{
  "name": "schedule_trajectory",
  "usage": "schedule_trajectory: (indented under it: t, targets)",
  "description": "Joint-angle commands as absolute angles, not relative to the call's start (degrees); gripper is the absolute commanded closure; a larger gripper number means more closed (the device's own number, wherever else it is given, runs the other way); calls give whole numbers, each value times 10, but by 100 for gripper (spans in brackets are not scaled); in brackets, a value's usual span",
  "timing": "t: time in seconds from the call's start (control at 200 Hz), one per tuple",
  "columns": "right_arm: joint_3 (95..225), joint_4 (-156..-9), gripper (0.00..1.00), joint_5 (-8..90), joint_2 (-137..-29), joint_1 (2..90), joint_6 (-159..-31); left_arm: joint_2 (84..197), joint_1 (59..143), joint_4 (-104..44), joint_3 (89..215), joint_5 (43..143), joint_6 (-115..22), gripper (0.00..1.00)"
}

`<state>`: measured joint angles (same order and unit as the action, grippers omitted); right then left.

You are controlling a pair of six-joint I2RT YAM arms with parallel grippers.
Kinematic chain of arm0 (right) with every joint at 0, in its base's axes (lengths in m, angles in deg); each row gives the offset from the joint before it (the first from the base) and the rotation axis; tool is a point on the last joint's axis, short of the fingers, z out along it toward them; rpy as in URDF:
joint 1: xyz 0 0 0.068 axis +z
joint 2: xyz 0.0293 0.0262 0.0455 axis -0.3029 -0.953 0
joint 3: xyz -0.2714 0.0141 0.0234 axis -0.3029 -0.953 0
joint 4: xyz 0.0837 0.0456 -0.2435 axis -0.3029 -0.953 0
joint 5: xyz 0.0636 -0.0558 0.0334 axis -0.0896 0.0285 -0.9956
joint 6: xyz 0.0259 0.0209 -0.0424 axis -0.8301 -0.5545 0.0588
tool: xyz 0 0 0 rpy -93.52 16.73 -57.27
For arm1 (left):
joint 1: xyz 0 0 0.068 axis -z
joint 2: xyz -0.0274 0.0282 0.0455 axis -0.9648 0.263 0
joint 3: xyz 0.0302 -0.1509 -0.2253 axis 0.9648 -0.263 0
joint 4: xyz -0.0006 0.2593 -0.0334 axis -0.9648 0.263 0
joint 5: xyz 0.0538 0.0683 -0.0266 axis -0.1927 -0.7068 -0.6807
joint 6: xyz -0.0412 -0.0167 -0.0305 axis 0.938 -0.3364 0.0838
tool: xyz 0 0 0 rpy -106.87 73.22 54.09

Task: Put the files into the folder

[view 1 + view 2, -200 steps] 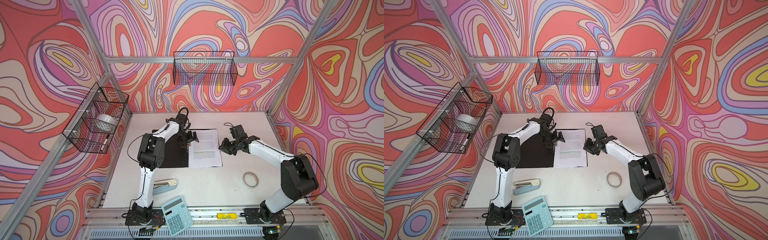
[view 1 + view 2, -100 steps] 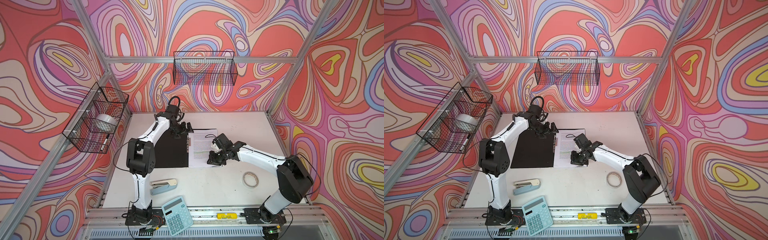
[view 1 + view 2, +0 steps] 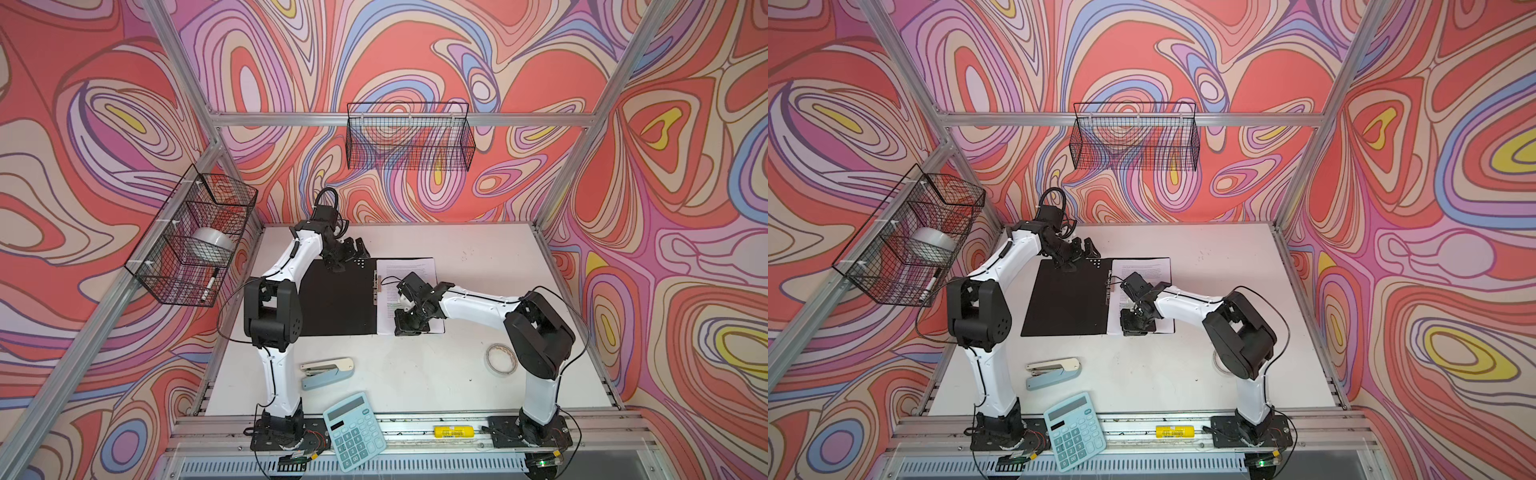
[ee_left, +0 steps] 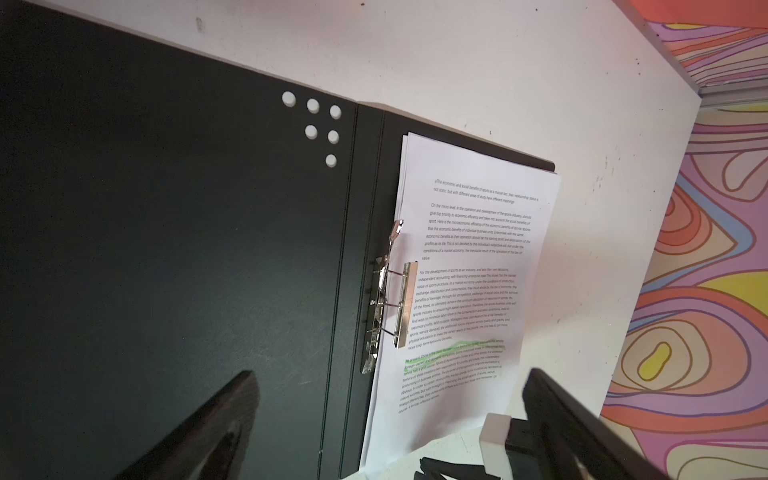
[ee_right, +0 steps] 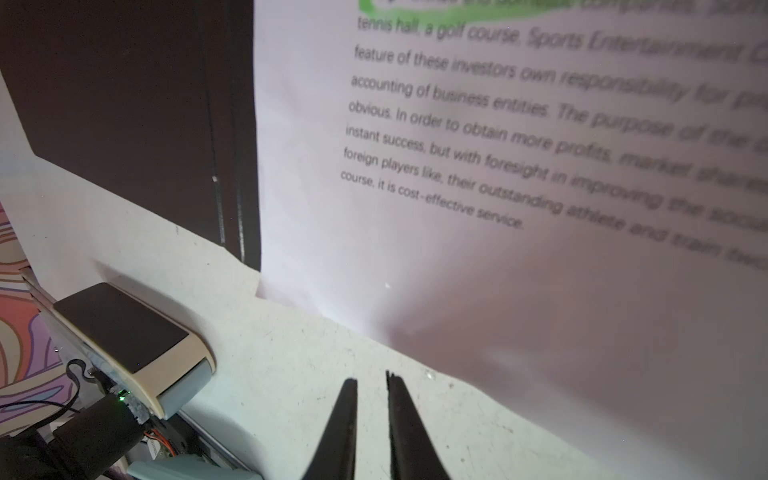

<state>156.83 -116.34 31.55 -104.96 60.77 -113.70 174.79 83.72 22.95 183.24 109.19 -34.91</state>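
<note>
Since a second earlier, the right gripper, fingers nearly pressed together on nothing, has been shifted from the side of the files to their near edge, and the left gripper, spread wide, to the far edge of the folder. The files are laid on the right cover of the opened folder. A tape roll is on the table to the right; a stapler and a calculator are left near the front.

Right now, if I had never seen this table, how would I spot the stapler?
Start at the white table and find the open black folder lying on it. Just nearer the camera, between the folder and the teal calculator, lies the stapler. It is long and narrow, pale blue below and cream above, unlike its flat neighbours.
</note>
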Motion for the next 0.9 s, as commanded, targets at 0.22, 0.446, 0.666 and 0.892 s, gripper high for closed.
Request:
schedule_trajectory:
  t: [0.22,0.446,0.666,0.892]
  targets:
    - [1598,-1176,84,296,-1082,621,-1119,1740,838,238,1823,1098,-343,0]
    - [1620,-1188,84,288,-1107,629,-1110,1742,838,237,1821,1099,-341,0]
    - [1640,-1189,84,283,-1128,629,-1105,1740,838,233,1817,1100,-340,0]
    - [1663,-1206,84,298,-1145,629,-1094,1740,838,231,1815,1102,-338,0]
